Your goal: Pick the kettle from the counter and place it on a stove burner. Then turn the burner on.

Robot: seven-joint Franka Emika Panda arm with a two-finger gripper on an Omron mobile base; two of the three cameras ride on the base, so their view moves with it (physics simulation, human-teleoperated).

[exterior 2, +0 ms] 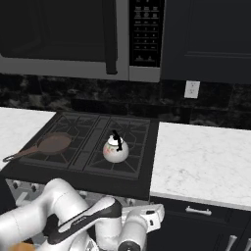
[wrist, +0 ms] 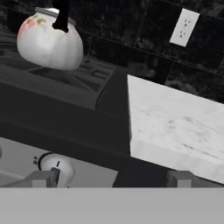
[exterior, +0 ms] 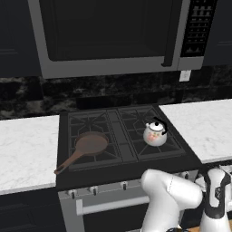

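One small round white-silver kettle [exterior: 155, 134] sits on the front right stove burner, a black cast-iron grate with spokes [exterior: 158, 147], on a black cooktop. One brown long-handled frying pan [exterior: 84, 149] lies on the front left grate, its handle pointing toward the cooktop's front left corner. Four grate squares can be made out across the cooktop. Flat white marble-look countertop with faint grey veins [exterior: 27, 149] lies on both sides of the stove, in two stretches. One grey microwave with a dark door [exterior: 113, 31] hangs above, and one white wall outlet [exterior 2: 191, 89] sits on the black speckled wall panel to the right.

The kettle has a rounded pale body with pinkish marks on its side, a silver lid and a black arched handle rising over the top. In the hand camera it appears at the upper left, its pink marks toward the left shoulder.

The two-finger gripper [wrist: 113, 178] is low, in front of the stove's grey control panel, below the cooktop edge. The kettle is well apart from it, above and to the left in the hand view. One round white stove knob [wrist: 57, 165] sits just beside the left fingertip [wrist: 43, 178]. The fingertips stand widely spread, with nothing between them.
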